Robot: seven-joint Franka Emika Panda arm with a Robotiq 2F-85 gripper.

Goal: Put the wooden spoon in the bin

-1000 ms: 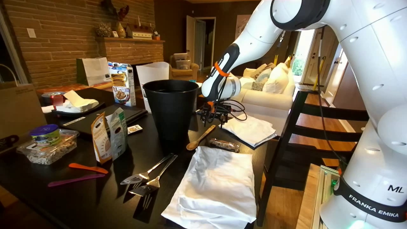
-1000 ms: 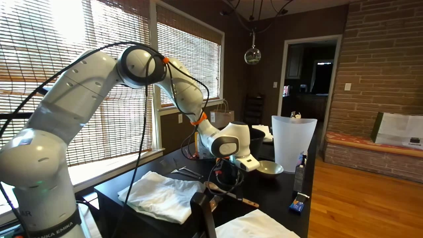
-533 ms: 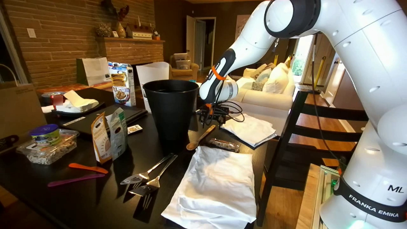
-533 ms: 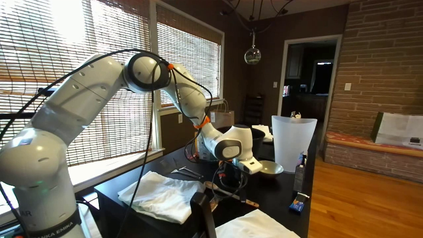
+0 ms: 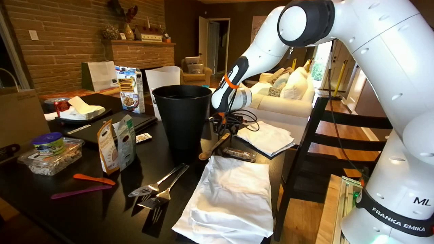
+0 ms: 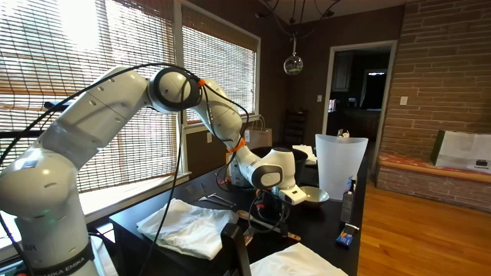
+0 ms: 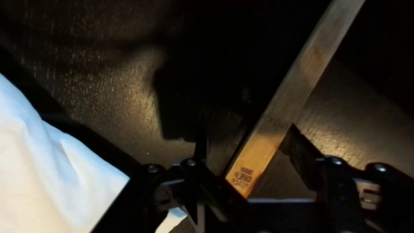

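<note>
The wooden spoon lies on the dark table in both exterior views (image 5: pixel 214 148) (image 6: pixel 244 215). In the wrist view its handle (image 7: pixel 292 87) runs diagonally, with the stamped end between the fingers. My gripper (image 7: pixel 247 129) is open, one finger on each side of the handle; the right fingertip looks close to it, contact unclear. In both exterior views the gripper (image 5: pixel 223 134) (image 6: pixel 284 230) is low over the handle. The tall black bin (image 5: pixel 183 118) stands upright beside the spoon; in an exterior view it is partly hidden behind the arm (image 6: pixel 300 159). The bin's inside is visible only near the top.
White cloths (image 5: pixel 234 200) (image 5: pixel 268 137) and a wrapped bar (image 5: pixel 239 155) lie near the spoon. Metal utensils (image 5: pixel 162 191) and standing pouches (image 5: pixel 117 145) are in front of the bin. A bowl (image 6: pixel 314 196) and translucent white container (image 6: pixel 339 165) stand beyond. A chair (image 5: pixel 315 135) borders the table.
My gripper has moved down and slightly sideways, so it now reaches over the spoon's handle end. The spoon and the bin have not moved.
</note>
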